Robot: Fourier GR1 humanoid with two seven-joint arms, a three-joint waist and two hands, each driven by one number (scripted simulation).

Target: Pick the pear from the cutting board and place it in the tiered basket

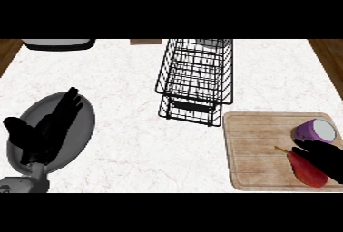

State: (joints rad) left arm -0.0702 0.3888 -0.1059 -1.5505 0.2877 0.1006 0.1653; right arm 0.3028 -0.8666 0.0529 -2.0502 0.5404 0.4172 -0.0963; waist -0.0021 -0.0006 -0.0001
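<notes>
Head view: right hand [326,159] touching pear [306,171]

The right hand [327,158] covers part of the pear [307,172] and runs off the right edge.

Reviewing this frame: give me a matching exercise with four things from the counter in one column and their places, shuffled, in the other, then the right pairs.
Things:
1. pear
2. purple cup
3. tiered basket
4. left hand

Places:
A. over the grey plate at the view's left
B. on the cutting board, at its lower right, partly under the right hand
C. on the counter, above and left of the cutting board
D. on the cutting board, at its upper right corner

Pairs: 1-B, 2-D, 3-C, 4-A
</notes>
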